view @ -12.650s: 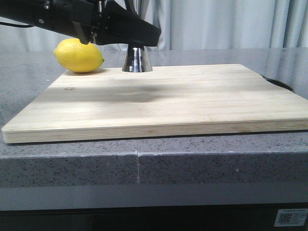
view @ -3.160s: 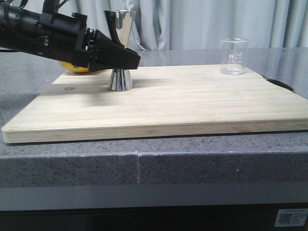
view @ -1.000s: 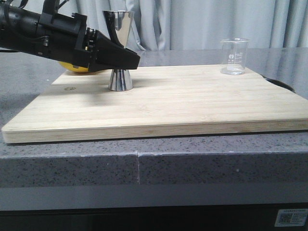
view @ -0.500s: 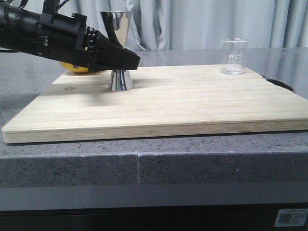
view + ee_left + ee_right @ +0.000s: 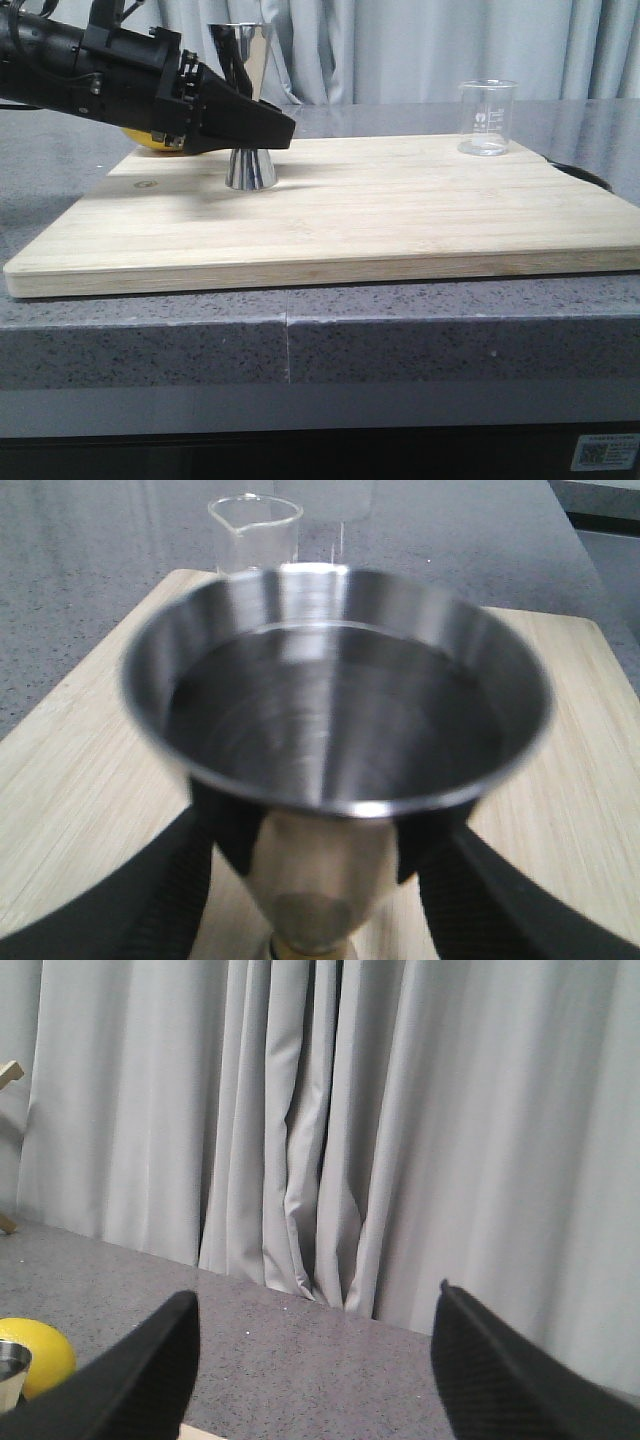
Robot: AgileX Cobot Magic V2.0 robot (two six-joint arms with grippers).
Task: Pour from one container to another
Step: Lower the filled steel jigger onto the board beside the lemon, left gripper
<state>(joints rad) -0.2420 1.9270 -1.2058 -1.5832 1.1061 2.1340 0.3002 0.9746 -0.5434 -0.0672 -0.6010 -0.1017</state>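
The steel hourglass jigger (image 5: 248, 100) stands with its base on the wooden cutting board (image 5: 380, 210), left of the middle. My left gripper (image 5: 262, 126) reaches in from the left and is opening around its waist. In the left wrist view the jigger's wide bowl (image 5: 335, 690) fills the picture, with a black finger (image 5: 225, 830) on each side below the rim. The clear glass beaker (image 5: 487, 118) stands alone at the board's far right corner, and its lip shows beyond the jigger (image 5: 255, 530). My right gripper (image 5: 315, 1360) is open in the air, facing the curtain.
A yellow lemon (image 5: 148, 141) lies behind my left arm at the board's far left corner, also seen as the lemon (image 5: 30, 1355). A dark object (image 5: 580, 175) lies off the board's right edge. Grey stone counter (image 5: 400, 340) surrounds the board; curtains hang behind.
The jigger, earlier farther back by the lemon, now stands nearer and more to the left. In the last second its top leaned slightly left and my left gripper edged right.
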